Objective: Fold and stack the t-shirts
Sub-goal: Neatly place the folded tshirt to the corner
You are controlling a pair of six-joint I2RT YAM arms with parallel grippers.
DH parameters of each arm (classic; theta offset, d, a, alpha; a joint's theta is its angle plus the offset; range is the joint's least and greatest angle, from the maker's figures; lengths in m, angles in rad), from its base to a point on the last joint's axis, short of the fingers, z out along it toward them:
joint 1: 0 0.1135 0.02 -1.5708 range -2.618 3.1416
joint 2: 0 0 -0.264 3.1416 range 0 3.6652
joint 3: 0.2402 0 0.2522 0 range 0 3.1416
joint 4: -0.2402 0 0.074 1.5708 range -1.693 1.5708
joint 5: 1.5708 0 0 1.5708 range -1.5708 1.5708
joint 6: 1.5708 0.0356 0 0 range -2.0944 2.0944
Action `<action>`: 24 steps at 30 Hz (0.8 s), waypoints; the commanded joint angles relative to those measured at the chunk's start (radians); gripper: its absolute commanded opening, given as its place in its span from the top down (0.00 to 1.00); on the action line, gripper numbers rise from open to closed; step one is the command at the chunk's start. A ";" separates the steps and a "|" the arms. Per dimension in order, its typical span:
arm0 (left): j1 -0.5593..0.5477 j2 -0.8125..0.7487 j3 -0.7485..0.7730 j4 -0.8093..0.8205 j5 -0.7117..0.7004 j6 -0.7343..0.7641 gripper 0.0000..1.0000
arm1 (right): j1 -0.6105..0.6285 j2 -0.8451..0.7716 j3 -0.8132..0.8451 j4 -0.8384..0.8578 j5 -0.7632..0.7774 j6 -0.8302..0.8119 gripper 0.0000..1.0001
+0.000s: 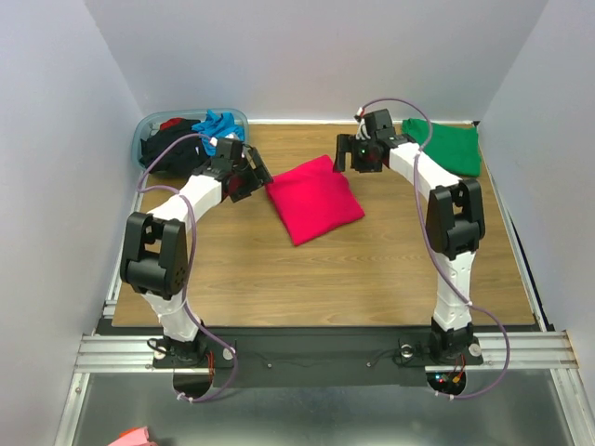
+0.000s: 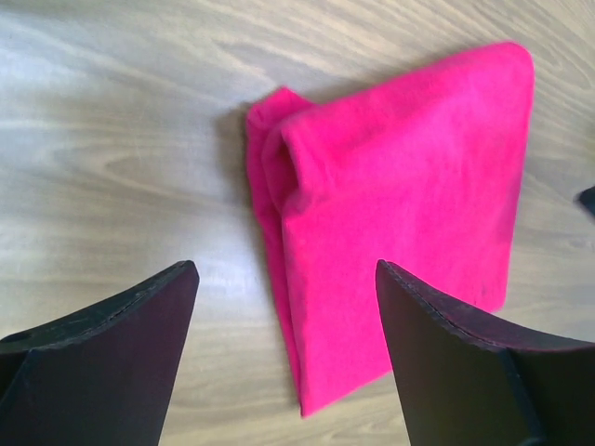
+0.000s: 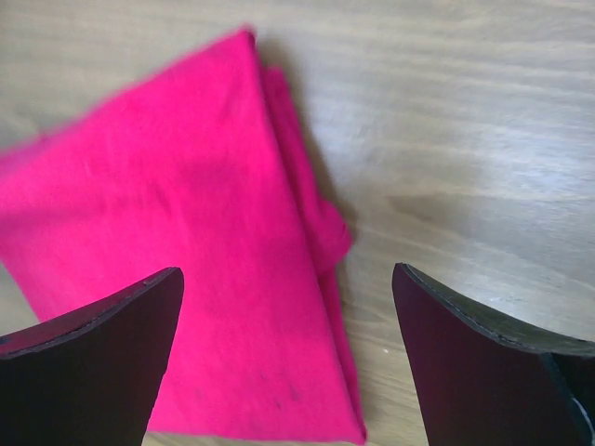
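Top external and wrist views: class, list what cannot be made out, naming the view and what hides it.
Top view: clothes in the tub are bundled, partly behind the left arm; their count is unclear.
Top view: pink object cut off by the bottom edge.
Right wrist view: magenta t-shirt runs off the left edge and behind a finger.
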 commanded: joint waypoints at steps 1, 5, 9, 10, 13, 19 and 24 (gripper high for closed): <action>-0.003 -0.090 -0.098 0.036 0.035 0.023 0.11 | 0.005 -0.059 -0.066 0.030 -0.085 -0.169 0.02; -0.004 -0.154 -0.224 0.072 0.038 0.010 0.10 | 0.006 -0.024 -0.073 0.033 -0.085 -0.234 0.06; -0.010 -0.229 -0.383 0.119 0.085 -0.025 0.11 | 0.014 0.030 -0.041 0.037 -0.018 -0.255 0.10; -0.015 -0.248 -0.447 0.131 0.087 -0.034 0.10 | 0.017 0.059 -0.033 0.037 0.019 -0.254 0.11; -0.029 -0.326 -0.567 0.142 0.084 -0.060 0.11 | 0.031 0.103 -0.017 0.037 0.051 -0.254 0.14; -0.030 -0.554 -0.734 0.124 0.087 -0.106 0.11 | 0.086 0.150 -0.026 0.043 0.091 -0.280 0.24; -0.030 -0.712 -0.759 0.018 0.011 -0.125 0.10 | 0.150 0.173 -0.044 0.045 0.263 -0.266 0.39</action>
